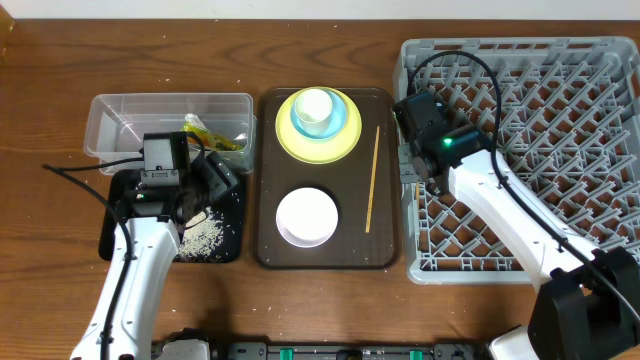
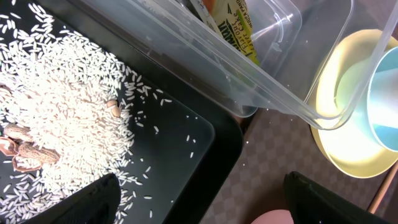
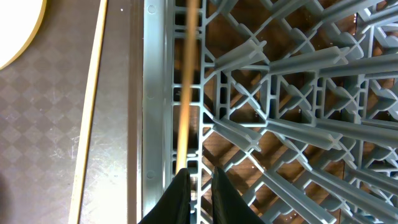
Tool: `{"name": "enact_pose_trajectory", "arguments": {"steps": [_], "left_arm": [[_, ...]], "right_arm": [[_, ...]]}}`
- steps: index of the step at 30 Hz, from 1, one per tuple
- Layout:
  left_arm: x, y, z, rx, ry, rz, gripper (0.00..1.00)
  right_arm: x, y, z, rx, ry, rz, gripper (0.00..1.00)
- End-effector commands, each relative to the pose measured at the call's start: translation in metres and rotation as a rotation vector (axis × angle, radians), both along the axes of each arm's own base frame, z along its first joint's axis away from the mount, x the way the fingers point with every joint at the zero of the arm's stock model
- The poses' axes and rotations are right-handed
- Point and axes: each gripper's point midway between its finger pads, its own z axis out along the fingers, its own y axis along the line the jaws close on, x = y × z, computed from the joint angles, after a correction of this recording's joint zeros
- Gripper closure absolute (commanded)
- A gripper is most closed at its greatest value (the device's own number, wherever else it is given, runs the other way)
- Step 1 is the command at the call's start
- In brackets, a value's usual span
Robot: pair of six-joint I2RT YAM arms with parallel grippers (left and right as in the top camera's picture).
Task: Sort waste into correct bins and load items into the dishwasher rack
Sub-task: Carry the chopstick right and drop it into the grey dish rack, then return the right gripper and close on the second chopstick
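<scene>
snack wrapper (image 2: pixel 240 30) print too blurred.

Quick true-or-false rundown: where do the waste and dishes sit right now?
1. The green-and-orange snack wrapper lies in the clear rectangular plastic tub. True.
2. The pale rice grains lie in that tub. False: they lie on the glossy black rectangular tray.
3. A thin wooden chopstick lies on the brown serving tray. True.
4. The white bowl stands in the grey plastic dishwasher rack. False: it is on the brown tray.
5. The left hand is open. True.
</scene>
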Motion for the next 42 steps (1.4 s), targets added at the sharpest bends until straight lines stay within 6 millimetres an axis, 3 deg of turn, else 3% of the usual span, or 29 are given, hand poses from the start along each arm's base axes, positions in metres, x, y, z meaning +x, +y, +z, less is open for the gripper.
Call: {"name": "enact_pose_trajectory", "arguments": {"steps": [1,10,15,18,23,28,31,36,42], "left_arm": [[-0.002,0.001,0.0,-0.004,-0.001,0.006,0.13],[-0.002,0.001,0.0,-0.004,-0.001,0.006,0.13],[-0.002,0.001,0.0,-0.005,0.0,0.006,0.13],[-0.002,0.0,0.0,-0.005,0.0,0.006,0.14],[-0.002,0.001,0.0,-0.005,0.003,0.006,0.13],[-0.002,0.0,0.0,-0.005,0.003,0.006,0.13],[-0.002,0.0,0.0,-0.005,0.004,0.006,0.13],[-0.002,0.0,0.0,-0.005,0.004,0.006,0.13],[-0.002,0.0,0.0,-0.005,0.004,0.006,0.13]], "right_arm": [[0.002,-0.006,-0.002,-0.013,0.001,-0.01,0.88],[0.001,-0.003,-0.003,0.001,0.008,-0.005,0.88],[-0.002,0.004,-0.004,0.035,0.025,0.01,0.73],[-0.006,0.002,-0.002,0.032,0.036,0.01,0.7],[-0.012,0.022,0.015,0.148,0.04,0.051,0.67],[-0.008,0.049,0.043,0.293,-0.025,0.112,0.67],[-0.003,0.053,0.05,0.342,-0.054,0.066,0.68],[-0.005,0.057,0.043,0.41,-0.029,-0.094,0.69],[-0.008,0.085,0.021,0.385,-0.013,-0.05,0.72]]}}
